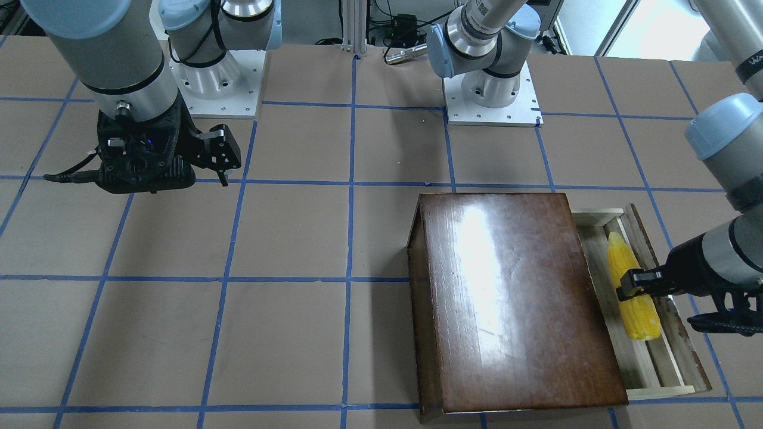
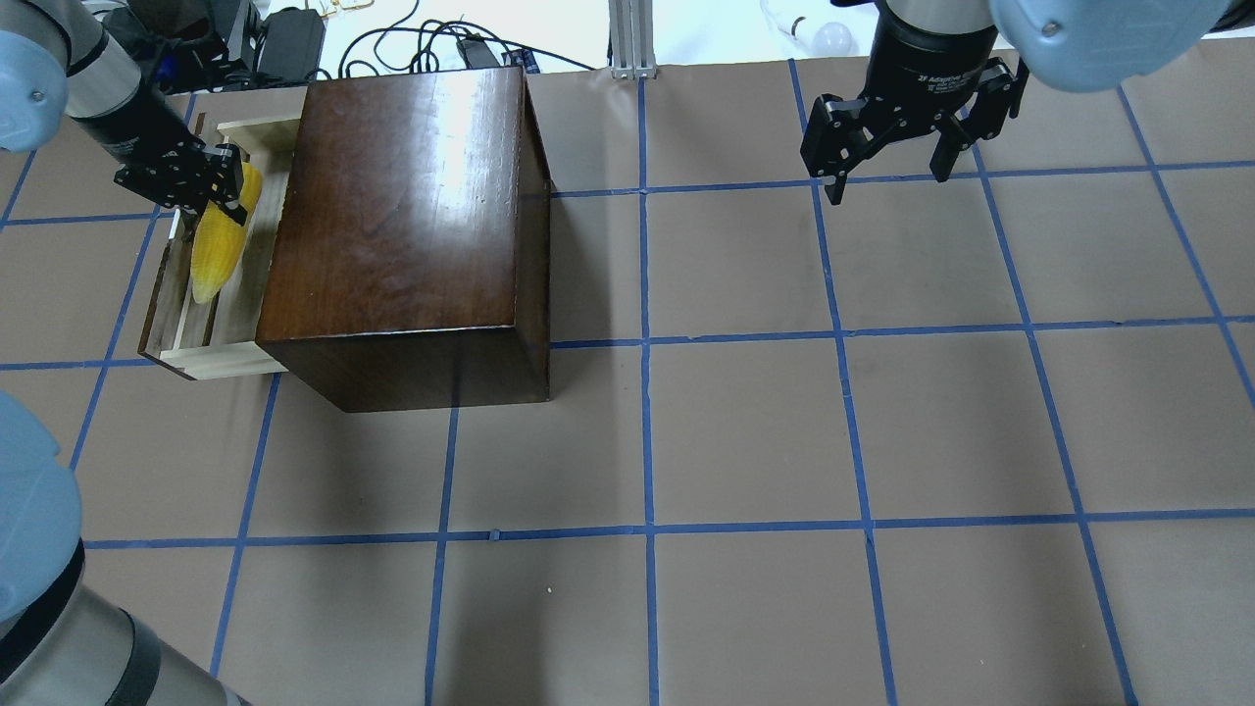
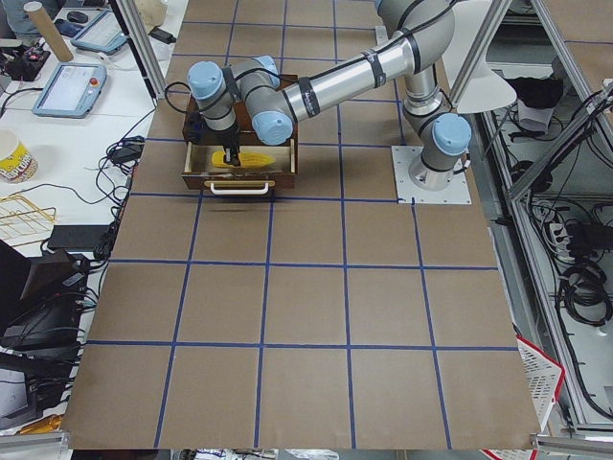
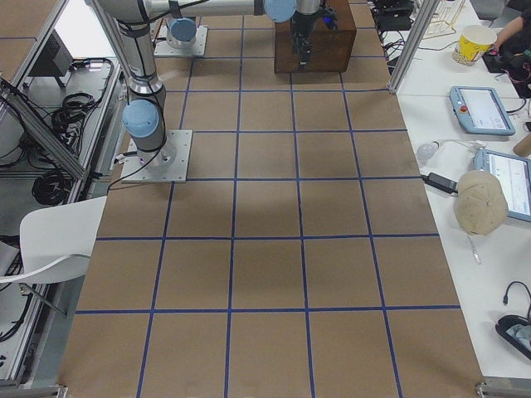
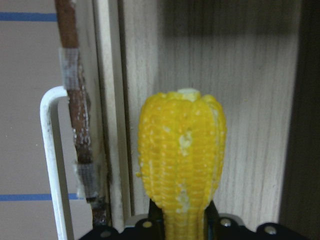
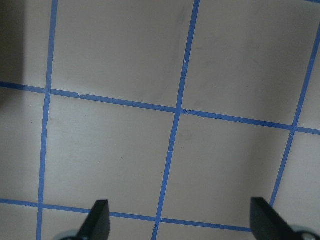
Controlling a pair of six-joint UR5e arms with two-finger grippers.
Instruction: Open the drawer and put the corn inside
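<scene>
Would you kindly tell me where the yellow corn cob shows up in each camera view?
Front-facing: yellow corn cob right of centre.
Overhead: upper left.
Exterior left: upper left.
Exterior right: not visible.
Left wrist: centre.
Right wrist: absent.
Landmark: glossy dark-brown wooden box beside it.

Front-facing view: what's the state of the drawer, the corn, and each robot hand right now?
Pale wooden drawer with dark front panel: pulled open.
Bright yellow corn cob: inside the drawer.
Left hand: opening around the corn cob.
Right hand: open, empty.
</scene>
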